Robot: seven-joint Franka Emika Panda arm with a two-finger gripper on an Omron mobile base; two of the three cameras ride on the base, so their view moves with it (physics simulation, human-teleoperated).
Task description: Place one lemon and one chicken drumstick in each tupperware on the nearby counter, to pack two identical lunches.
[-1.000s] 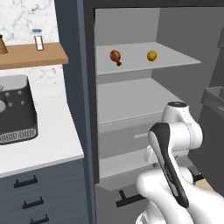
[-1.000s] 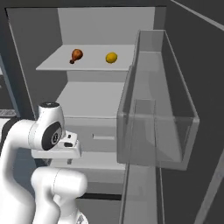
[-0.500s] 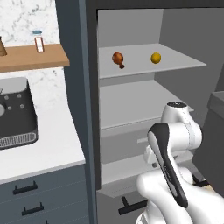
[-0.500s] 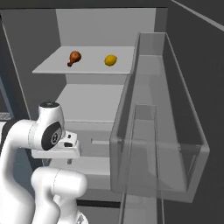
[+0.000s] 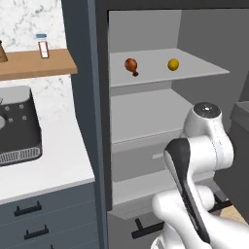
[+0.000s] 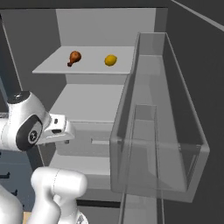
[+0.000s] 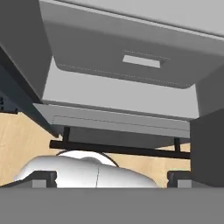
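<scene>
I see an open fridge [image 5: 160,112] with grey shelves. Left of the fridge, a wooden wall shelf [image 5: 34,63] hangs on marble wall [image 5: 24,22]. Below the fridge, wooden floor [image 7: 26,140].

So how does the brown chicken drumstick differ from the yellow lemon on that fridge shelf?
The brown chicken drumstick is reddish-brown and tapers to a thin end, while the round yellow lemon is bright yellow and compact. The drumstick lies to the left in both base views, the lemon to the right. Both rest apart on the same upper grey shelf, untouched.
</scene>
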